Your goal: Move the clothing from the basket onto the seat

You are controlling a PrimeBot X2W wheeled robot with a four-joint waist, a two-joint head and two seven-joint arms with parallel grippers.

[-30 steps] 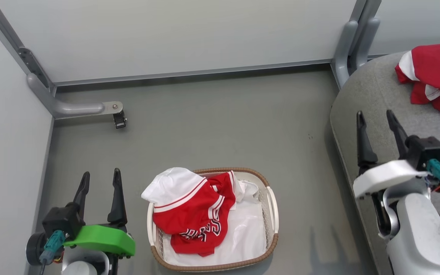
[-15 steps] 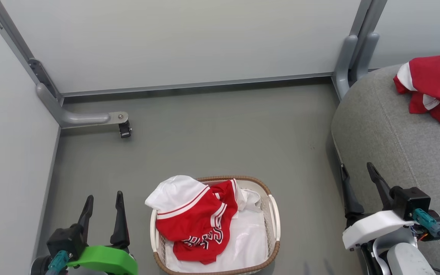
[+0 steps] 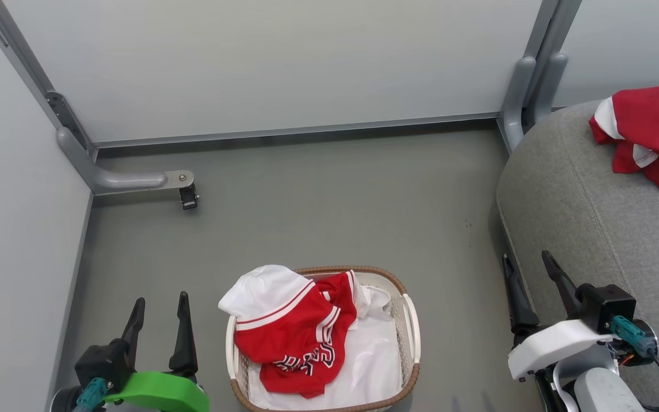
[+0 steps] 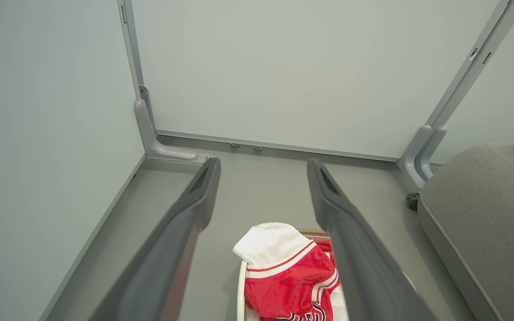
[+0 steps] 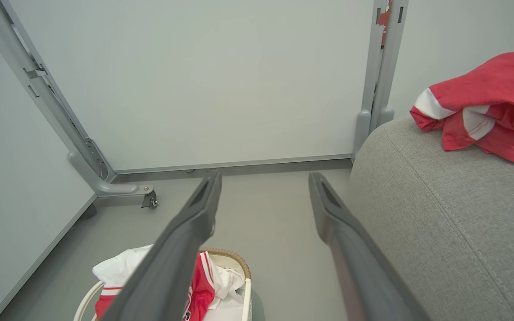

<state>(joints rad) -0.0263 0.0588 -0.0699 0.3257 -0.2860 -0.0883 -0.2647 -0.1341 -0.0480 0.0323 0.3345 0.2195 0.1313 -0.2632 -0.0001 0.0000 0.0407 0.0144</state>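
we note the left gripper (image 3: 161,297) low at the lower left of the head view, over the grey floor (image 3: 329,200), just left of the basket (image 3: 407,303). its wrist is green-cowled and its fingers point up the view, spread wide with nothing between them.

the right gripper (image 3: 525,256) sits at the lower right, along the left edge of the seat (image 3: 581,217). its wrist is white-cowled and its fingers lean slightly left, likewise parted and empty. in each wrist view the two dark fingers run apart toward the pale wall panel (image 3: 284,63), with nothing gripped.

the basket stands on the floor between the two arms, nearer the left one. a red jersey (image 3: 289,337) lies crumpled in its left half. a white panel of it drapes over the far-left rim, and dark lettering shows toward the front. under it we see a white liner sheet (image 3: 372,355).

a second jersey (image 3: 652,129) lies bunched on the seat toward its far right, well apart from both grippers. both grippers hang clear of the cloth.
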